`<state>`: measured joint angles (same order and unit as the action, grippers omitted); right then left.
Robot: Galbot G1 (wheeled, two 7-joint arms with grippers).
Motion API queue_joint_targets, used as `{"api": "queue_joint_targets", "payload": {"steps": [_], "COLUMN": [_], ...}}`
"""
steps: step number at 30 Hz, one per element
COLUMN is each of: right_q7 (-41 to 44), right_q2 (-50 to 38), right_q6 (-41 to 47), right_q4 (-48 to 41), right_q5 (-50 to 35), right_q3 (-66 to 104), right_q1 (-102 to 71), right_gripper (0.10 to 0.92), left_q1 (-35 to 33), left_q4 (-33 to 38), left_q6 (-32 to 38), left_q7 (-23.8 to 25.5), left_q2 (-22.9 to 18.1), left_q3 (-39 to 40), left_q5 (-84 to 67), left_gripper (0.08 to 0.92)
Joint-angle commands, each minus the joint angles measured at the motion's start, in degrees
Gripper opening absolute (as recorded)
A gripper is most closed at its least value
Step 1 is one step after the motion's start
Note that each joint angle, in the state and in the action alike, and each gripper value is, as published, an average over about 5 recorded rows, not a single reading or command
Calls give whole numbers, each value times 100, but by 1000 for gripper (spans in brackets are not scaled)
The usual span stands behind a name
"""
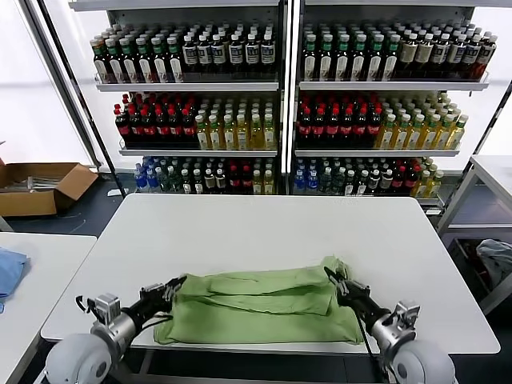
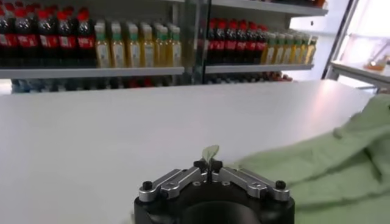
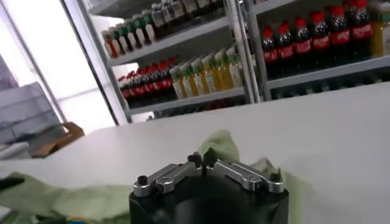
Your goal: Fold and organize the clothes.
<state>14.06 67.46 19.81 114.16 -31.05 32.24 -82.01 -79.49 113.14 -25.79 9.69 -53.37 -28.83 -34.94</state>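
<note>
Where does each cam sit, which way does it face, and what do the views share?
Head: on the robot's head, looking down at the white table; both arms show, left gripper and right gripper pinching the green polo shirt.
Left wrist: behind the left gripper, facing the bottle shelves.
Right wrist: behind the right gripper, facing the shelves.
Shared: shirt, table, shelves.

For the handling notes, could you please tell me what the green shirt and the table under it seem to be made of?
Green shirt: soft matte woven or knit fabric, probably cotton-like; it folds and creases limply where the left gripper and right gripper pinch its edges. Table: smooth white hard top, likely laminate or coated board, with a faint even sheen.
</note>
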Motion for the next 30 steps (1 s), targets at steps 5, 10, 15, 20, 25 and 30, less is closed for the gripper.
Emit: {"api": "queue_joint_targets", "payload": {"steps": [5,10,15,20,25,30], "right_q7": [-92,25,234,311,293,289], "right_q2": [-13,-93,-155,-41,51,39], "right_q6": [-283,-647,-1127,-1522,-1641,-1654], "right_q4": [546,462,462,502,465,452], "right_q5": [800,924,936,952,952,929], "right_q3": [537,1020,1518,1707,1675,1624], "right_q1": [-1001,-1052,-1385,-1683,-1739,-1711], "right_gripper": [185,332,462,609,746,819], "left_q1": [-889,-763,-847,-938,-961,-883], "left_q4": [475,416,553,846,848,578], "left_q6": [-3,-111,-230,-269,-57,-16], "left_q7": [-192,-369,-666,-1255,-1737,-1973], "left_q2": [-177,-57,-64,-399,-948,-1345], "left_q3": [-366,-673,-920,-716,-269,-40], "left_q5": [898,644,228,-72,389,1182], "left_gripper": [118,251,398,537,684,803]}}
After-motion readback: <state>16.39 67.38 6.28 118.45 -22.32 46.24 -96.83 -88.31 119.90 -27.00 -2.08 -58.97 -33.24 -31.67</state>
